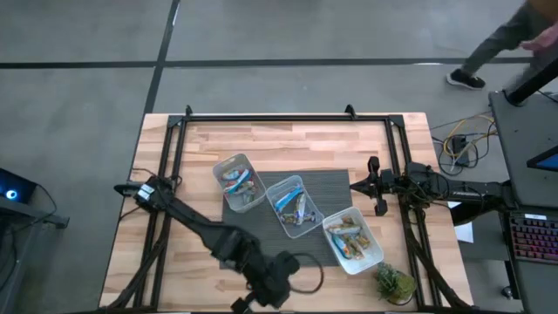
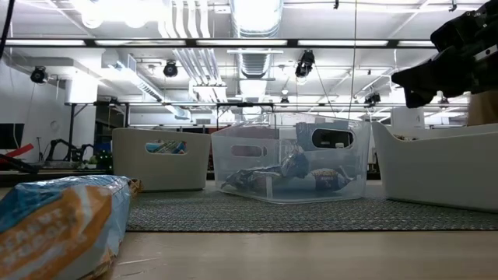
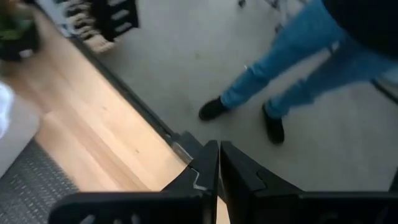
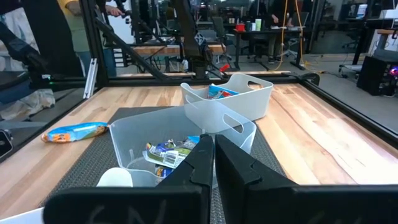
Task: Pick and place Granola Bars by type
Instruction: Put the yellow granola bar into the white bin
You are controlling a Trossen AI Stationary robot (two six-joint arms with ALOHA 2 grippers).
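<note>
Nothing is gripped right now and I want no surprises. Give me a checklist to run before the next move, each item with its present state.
1. Left tool empty and shut, over the table near its edge: ok.
2. Right tool empty and shut, facing the tubs: ok.
3. Three tubs upright in a row on the dark mat: ok.
4. All bars in tubs: not ok. One loose bar lies on the wood beside the mat.
5. Bars in each tub of one type: not ok. Bars in different wrappers lie mixed together.
6. Floor near the table free of people: not ok. A person's legs show beyond the left tool.
</note>
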